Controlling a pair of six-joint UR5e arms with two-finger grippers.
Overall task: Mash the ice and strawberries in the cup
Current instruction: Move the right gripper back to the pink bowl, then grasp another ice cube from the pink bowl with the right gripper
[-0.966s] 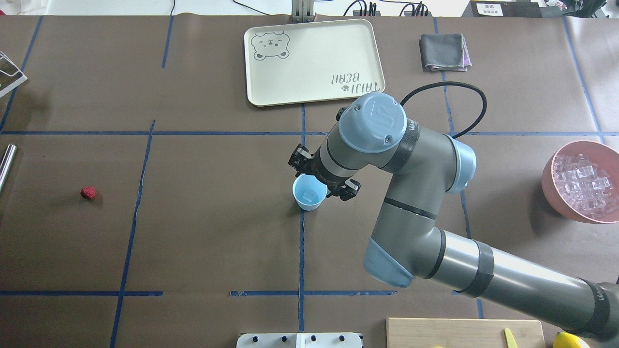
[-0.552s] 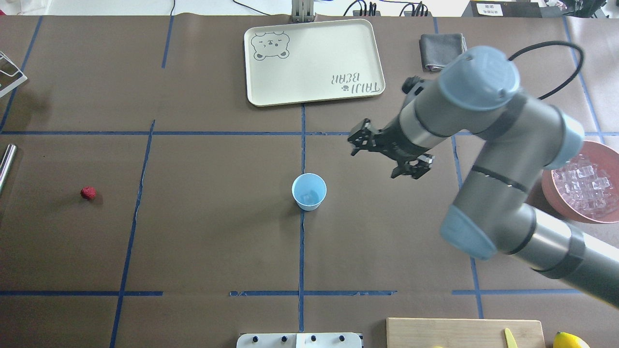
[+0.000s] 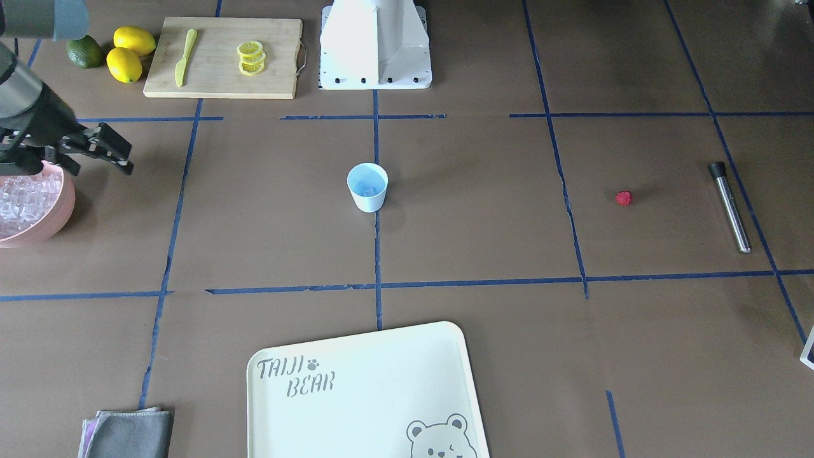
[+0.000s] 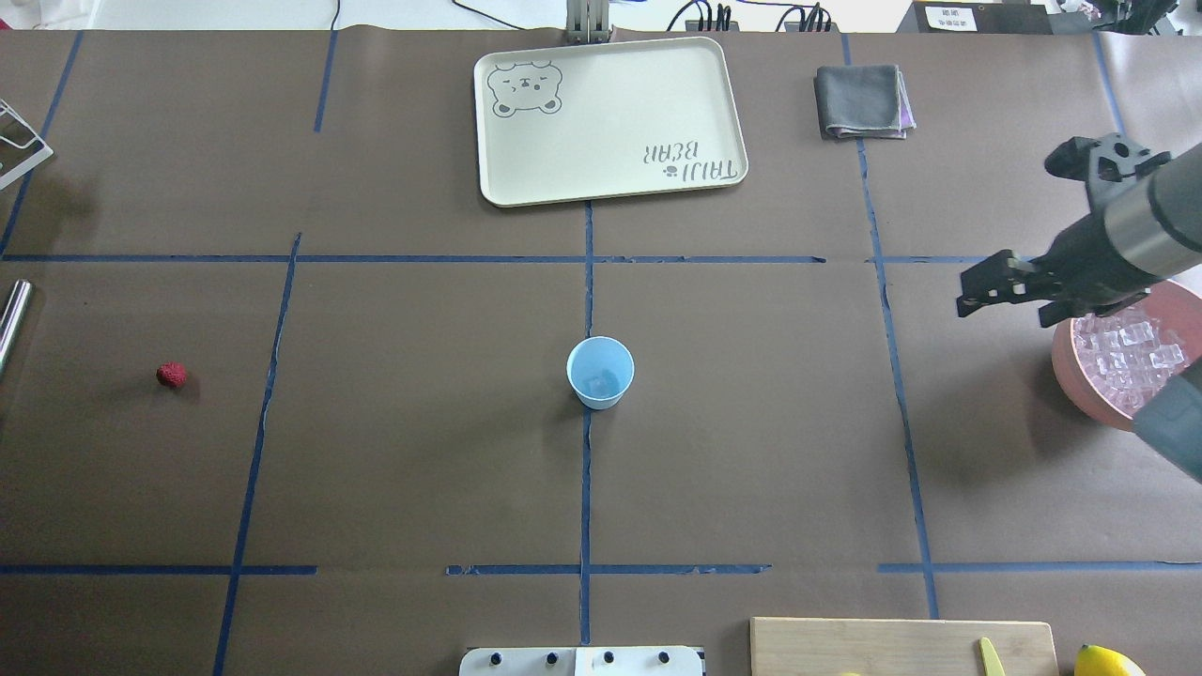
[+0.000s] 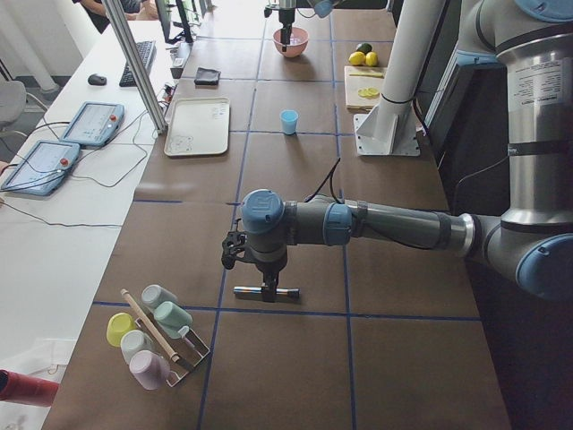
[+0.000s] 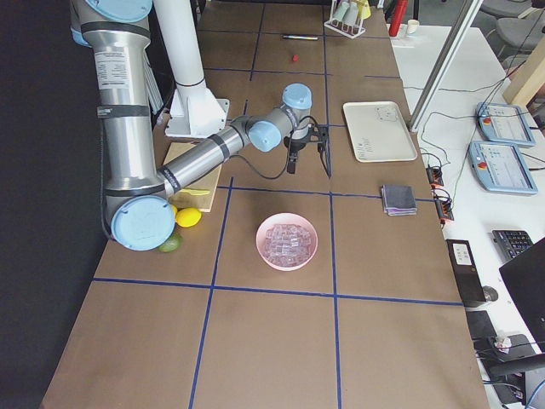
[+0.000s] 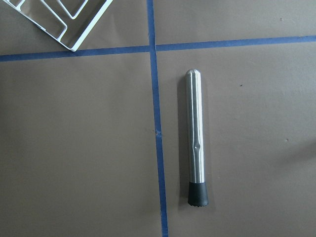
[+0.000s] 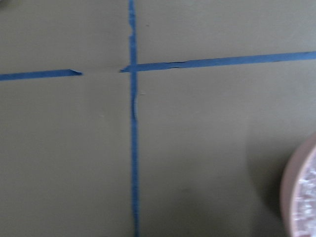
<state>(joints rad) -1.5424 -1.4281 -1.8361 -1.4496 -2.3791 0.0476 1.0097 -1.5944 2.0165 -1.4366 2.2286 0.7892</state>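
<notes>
brown table (image 4: 376, 469), blue tape lines (image 4: 585, 488)

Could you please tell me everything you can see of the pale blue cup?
The cup is small, pale blue, tapered and handleless, with smooth, plastic-looking sides. It stands upright mid-table on a blue tape line, open mouth up, with clear ice at its bottom. Nothing else touches it.
</notes>
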